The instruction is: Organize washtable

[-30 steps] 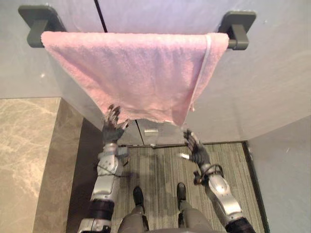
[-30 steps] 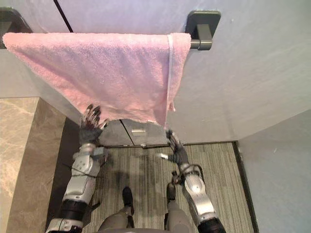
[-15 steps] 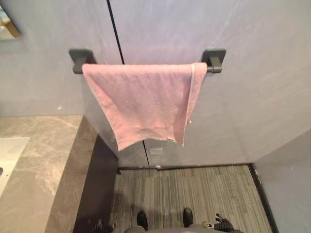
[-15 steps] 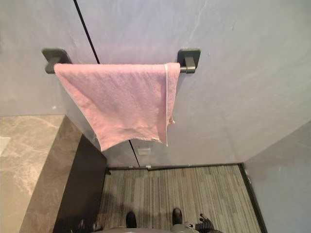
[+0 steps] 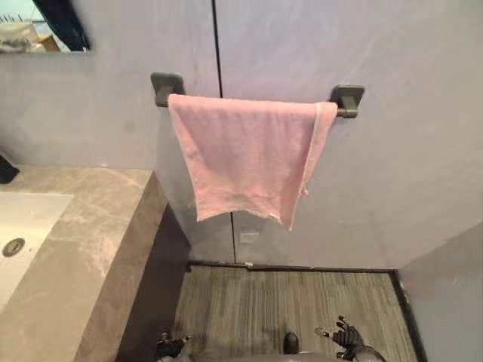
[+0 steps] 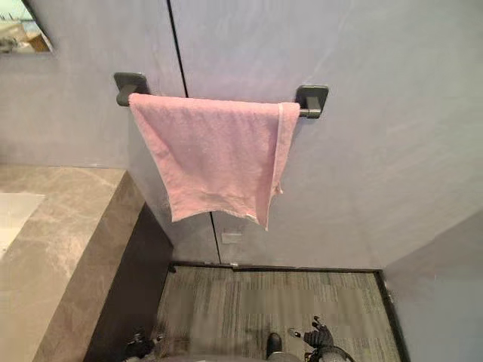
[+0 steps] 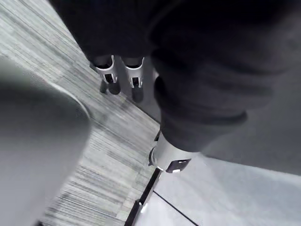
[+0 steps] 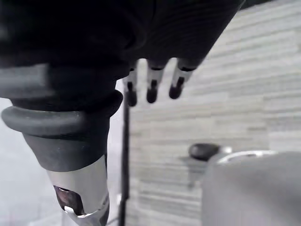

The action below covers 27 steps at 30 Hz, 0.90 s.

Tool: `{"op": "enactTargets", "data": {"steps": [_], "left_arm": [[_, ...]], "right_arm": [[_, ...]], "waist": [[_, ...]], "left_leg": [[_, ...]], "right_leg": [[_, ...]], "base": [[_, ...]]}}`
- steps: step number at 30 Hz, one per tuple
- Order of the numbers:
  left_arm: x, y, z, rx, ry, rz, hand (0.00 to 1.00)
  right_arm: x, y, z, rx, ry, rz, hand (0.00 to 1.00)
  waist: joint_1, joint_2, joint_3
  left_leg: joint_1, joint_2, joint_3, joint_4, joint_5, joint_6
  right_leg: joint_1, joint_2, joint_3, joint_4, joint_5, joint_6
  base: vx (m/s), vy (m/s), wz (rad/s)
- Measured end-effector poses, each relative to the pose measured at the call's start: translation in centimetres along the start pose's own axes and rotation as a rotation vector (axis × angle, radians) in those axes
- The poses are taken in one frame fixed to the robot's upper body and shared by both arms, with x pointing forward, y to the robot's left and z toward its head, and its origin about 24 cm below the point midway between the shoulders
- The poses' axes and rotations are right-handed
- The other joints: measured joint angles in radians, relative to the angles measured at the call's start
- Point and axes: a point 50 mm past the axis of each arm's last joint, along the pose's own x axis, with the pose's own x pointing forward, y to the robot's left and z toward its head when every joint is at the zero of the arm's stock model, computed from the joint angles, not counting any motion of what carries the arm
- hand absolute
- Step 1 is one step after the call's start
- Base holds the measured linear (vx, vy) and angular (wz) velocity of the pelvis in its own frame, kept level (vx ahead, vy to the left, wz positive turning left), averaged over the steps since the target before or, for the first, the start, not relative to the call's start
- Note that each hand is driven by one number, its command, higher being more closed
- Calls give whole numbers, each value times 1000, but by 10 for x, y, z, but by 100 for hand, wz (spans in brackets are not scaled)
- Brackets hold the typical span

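Starting at my far left, the grey-brown veined stone washtable top (image 5: 90,241) runs along the grey wall (image 5: 407,166). A white rectangular sink basin (image 5: 34,222) is sunk into it, with a round metal drain (image 5: 13,246) in the basin's floor. A corner of a wall mirror (image 5: 38,26) shows above it. The counter's dark flat side panel (image 5: 162,275) drops to the grey striped carpet floor (image 5: 287,298).

My left hand (image 5: 172,348) hangs low beside that panel, close to the carpet, with the arm let down at my side. It is well apart from everything on the wall. In my left wrist view its fingers (image 7: 109,70) reach out straight and loose, the thumb apart from them, holding nothing.

Further right, the pink terry towel (image 5: 245,154) is draped over a dark metal towel bar (image 5: 341,113) fixed to the wall on 2 dark square mounts (image 5: 164,86). The towel covers the bar from the left mount to just short of the right 1. Its left edge slants inward on the way down. The bottom hem hangs uneven, lowest at the right corner, and a narrow folded strip hangs along the right edge.

My right hand (image 5: 348,336) hangs low over the carpet, arm down, well below the towel. In my right wrist view its fingers (image 8: 152,87) hang in a relaxed row, the thumb apart, and the hand is empty.
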Motion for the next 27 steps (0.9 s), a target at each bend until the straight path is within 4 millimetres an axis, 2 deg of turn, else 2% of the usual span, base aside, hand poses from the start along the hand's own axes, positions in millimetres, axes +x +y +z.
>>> {"op": "enactTargets", "data": {"steps": [1,3,4,6,7,8,9,10,11,12,14,15,16,17,18,19,20,21,22,23,24,25,26,27], "left_arm": [[0,-4,4,36,-18,-18,0],[3,-4,12,101,-49,-23,0],[3,-6,15,168,-60,-47,0],[3,-15,17,238,-73,-93,0],[5,-15,23,275,-93,-105,0],[5,-17,24,285,-98,-111,0],[4,-23,23,279,-98,-124,0],[4,-22,20,296,-87,-121,0],[4,-20,18,305,-78,-118,0],[4,-16,15,313,-72,-108,0],[4,-5,14,301,-63,-78,0],[4,-3,14,295,-62,-70,0],[4,-1,15,276,-63,-57,0],[3,-4,9,242,-46,-54,0],[1,-6,5,230,-34,-57,0],[0,-7,8,212,-64,-59,0],[0,-6,12,213,-82,-56,0],[0,-5,15,211,-97,-53,0],[1,-5,17,202,-102,-50,0],[1,-8,17,196,-102,-56,0],[0,-11,16,189,-99,-60,0],[0,-12,15,186,-95,-58,0],[0,-8,15,148,-95,-37,0],[1,-5,16,126,-95,-22,0]], "right_arm": [[0,5,-2,51,11,6,0],[-1,10,-4,60,20,18,0],[0,11,-3,62,21,19,0],[1,12,1,63,7,22,0],[1,15,1,63,9,29,0],[1,16,2,59,6,33,0],[3,11,11,62,-21,24,0],[4,5,17,68,-38,9,0],[3,4,14,68,-31,4,0],[2,3,10,71,-28,-2,0],[1,2,2,98,-2,-11,0],[0,1,-2,104,12,-14,0],[-1,-1,-8,130,37,-23,0],[-2,-7,-13,142,57,-37,0],[-2,-11,-14,135,63,-44,0],[-2,-13,-14,115,61,-46,0],[-1,-11,-12,101,60,-37,0],[2,-8,-4,67,42,-18,0],[7,-2,14,34,-1,4,0],[9,0,23,18,-24,10,0],[9,1,27,2,-37,16,0],[8,3,22,-1,-28,18,0],[7,2,20,8,-22,7,0],[7,3,17,16,-17,6,0]], "waist": [[-13,-8,3],[-16,-31,5],[-17,-31,13],[-17,-33,35],[-12,-62,46],[-9,-57,49],[4,-33,62],[-7,-23,76],[-8,-22,77],[-3,-23,77],[-1,-43,69],[-4,-50,65],[-3,-64,57],[-1,-28,48],[4,-13,39],[23,-19,41],[27,-44,47],[31,-48,45],[43,-33,45],[49,-18,52],[50,-6,59],[43,-8,58],[40,-8,59],[39,-12,60]], "left_leg": [[11,-36,2,-70,-20,5],[46,-50,4,-144,-54,-9],[82,-48,19,-216,-103,-29],[114,-58,58,-289,-141,2],[107,-88,71,-272,-134,14],[96,-92,87,-277,-128,28],[94,-76,128,-286,-116,59],[94,-78,130,-269,-109,68],[94,-79,124,-262,-107,72],[90,-81,110,-248,-104,71],[43,-109,47,-233,-71,66],[23,-123,21,-230,-58,62],[-18,-141,-33,-216,-33,53],[-62,-144,-88,-234,2,58],[-78,-146,-112,-254,30,75],[-105,-158,-118,-275,93,47],[-130,-174,-122,-273,102,45],[-187,-181,-141,-277,115,25],[-237,-174,-157,-300,160,12],[-245,-162,-170,-326,188,16],[-242,-143,-177,-393,271,26],[-233,-133,-152,-487,381,14],[-253,-109,-26,-459,389,48],[-268,-95,46,-396,344,72]], "right_leg": [[-19,-24,1,-7,8,8],[-39,-30,3,2,20,-2],[-61,-36,-3,24,34,6],[-88,-40,2,65,37,10],[-121,-76,-3,102,72,3],[-138,-74,-5,98,114,-6],[-174,-71,-13,186,81,-32],[-220,-88,-22,486,-95,-46],[-221,-94,-16,609,-150,-43],[-212,-94,8,747,-203,-31],[-142,-89,114,944,-252,33],[-111,-87,143,943,-263,52],[-73,-56,195,874,-330,111],[-60,-9,228,803,-345,132],[-36,9,249,756,-371,145],[-17,10,327,716,-453,119],[-18,1,341,696,-499,87],[-35,-3,324,648,-572,37],[-67,10,301,602,-596,0],[-72,24,285,594,-590,-19],[-75,40,234,595,-576,-39],[-71,32,162,576,-556,-68],[-64,30,74,545,-528,-91],[-62,24,33,532,-514,-99]], "base": [[-115,219,25],[-131,160,11],[-190,210,1],[-259,177,-10],[-350,98,-28],[-394,31,-62],[-437,18,-55],[-308,-16,-36],[-197,-4,9],[-172,-83,33],[-185,-164,74],[-158,-263,112],[-160,-239,117],[-190,-267,112],[-173,-209,94],[-162,-213,66],[-248,-322,69],[-313,-315,42],[-326,-276,29],[-345,-214,45],[-364,-199,110],[-440,-173,174],[-367,-124,164],[-378,-87,156]]}}
